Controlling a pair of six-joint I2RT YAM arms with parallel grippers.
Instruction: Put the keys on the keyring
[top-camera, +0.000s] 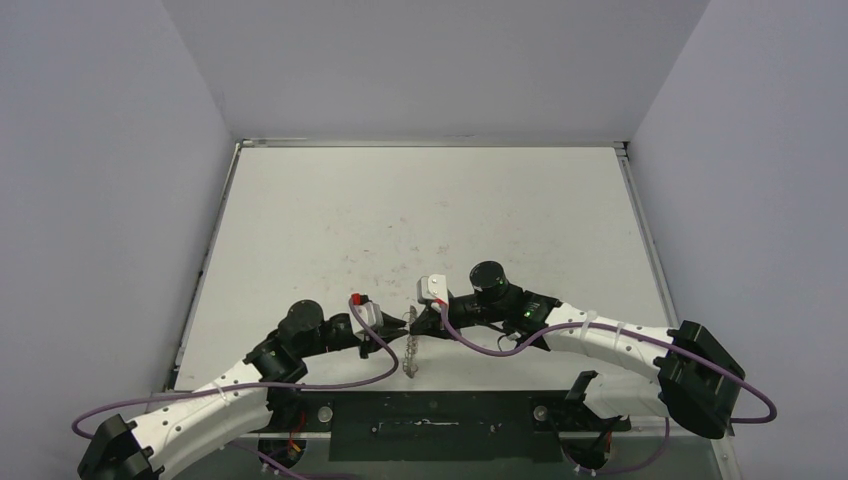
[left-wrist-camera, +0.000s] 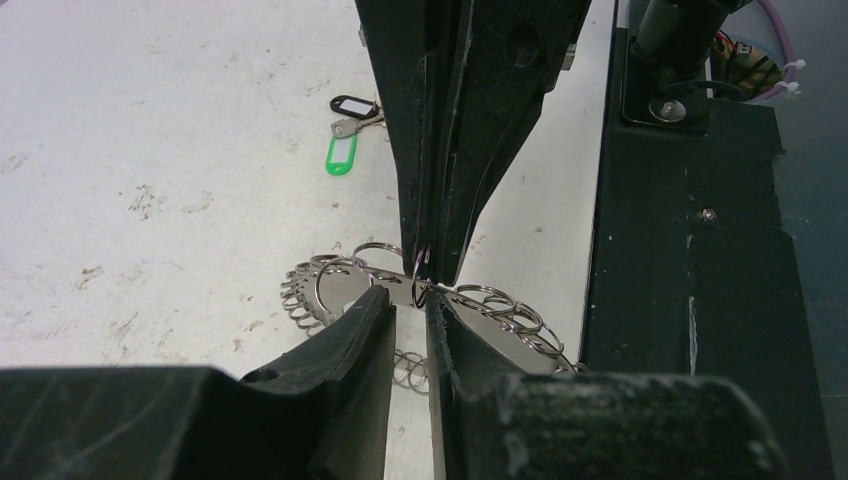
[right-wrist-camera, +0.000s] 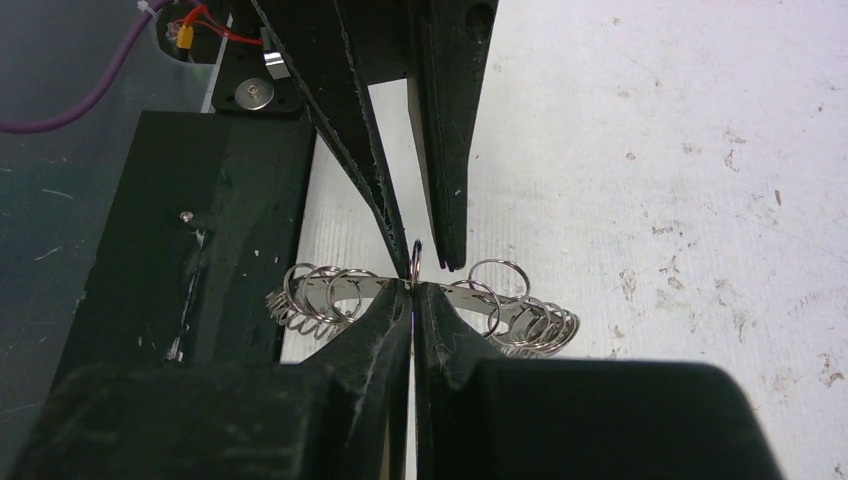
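The keyring, a silvery band fringed with wire loops, is held well above the table near its front edge; it also shows in the right wrist view and hangs edge-on in the top view. My right gripper is shut on one small loop at the ring's upper edge. My left gripper faces it tip to tip, its jaws a narrow gap apart, straddling that same loop and the band. The keys, with a green tag and a black tag, lie on the table beyond, apart from both grippers. They are hidden in the top view.
The black base plate runs along the table's near edge right beside the ring, and also shows in the right wrist view. Both arms meet at the front middle of the table. Grey walls enclose the sides and back.
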